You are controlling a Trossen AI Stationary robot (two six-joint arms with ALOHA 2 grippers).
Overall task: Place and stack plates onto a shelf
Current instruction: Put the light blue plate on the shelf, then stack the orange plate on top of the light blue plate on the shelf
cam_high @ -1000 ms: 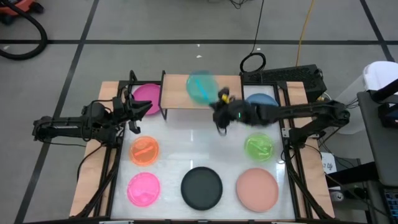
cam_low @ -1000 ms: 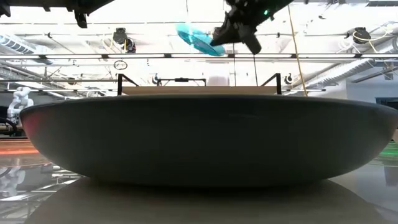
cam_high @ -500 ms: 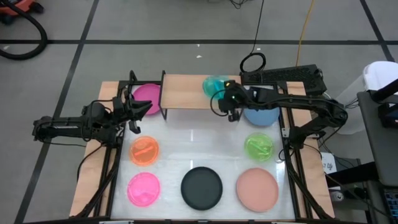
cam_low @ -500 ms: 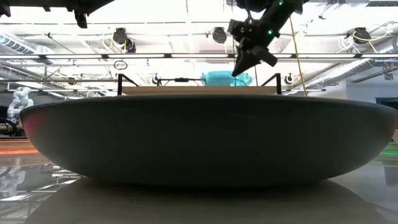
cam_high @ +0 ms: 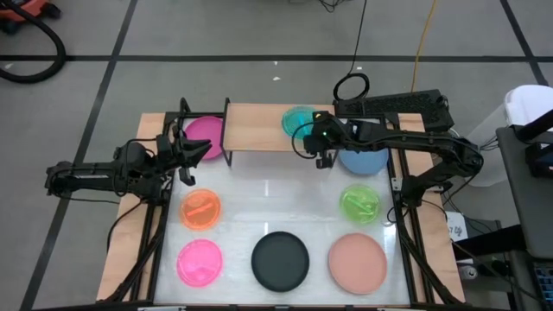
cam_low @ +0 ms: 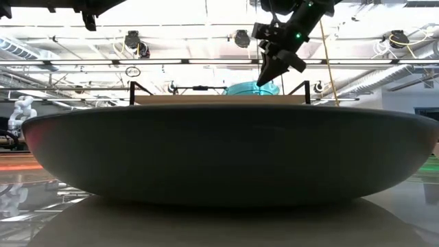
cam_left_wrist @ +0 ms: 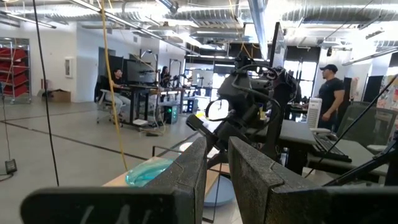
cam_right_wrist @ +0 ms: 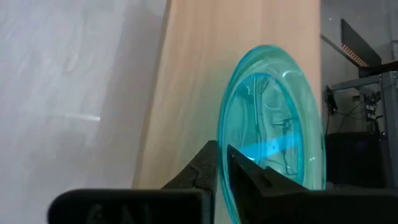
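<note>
Cyan and translucent, the small round plastic plate (cam_high: pixel 298 120) now sits on the light-wood shelf board on thin black legs (cam_high: pixel 259 127), toward its right end. A second ago it hung tilted in the air above the board; half a second ago it had reached the wood with one side still raised in the low view; now it reads level there. The right tool (cam_high: pixel 314 138) has barely shifted since that half-second mark, and the right wrist view shows its two dark fingers (cam_right_wrist: pixel 254 176) closed on the plate's near rim. My reading is that the first plate is delivered but not yet let go, so opening the fingers and drawing clear is what the step lacks.

The left tool (cam_high: pixel 184 154) waits with its fingers (cam_left_wrist: pixel 186 171) close together and nothing between them, just in front of the larger opaque magenta plate (cam_high: pixel 202 135) at the shelf's left end; whether that plate lies on the board or beside it I cannot tell.

On the white surface (cam_high: pixel 263 194) seven plates remain to be shelved, judging by position. Those in front are a small orange plate (cam_high: pixel 200 209), a small pink plate (cam_high: pixel 200 262), a large black plate (cam_high: pixel 280 260), a large salmon plate (cam_high: pixel 357 263), a small green plate (cam_high: pixel 359 203) and a large blue plate (cam_high: pixel 363 155) partly under the right arm.

Beyond lies an open workshop with desks, monitors and ceiling ducts. One person (cam_left_wrist: pixel 328 91) stands near a desk; another person (cam_left_wrist: pixel 115 87) sits farther back.
</note>
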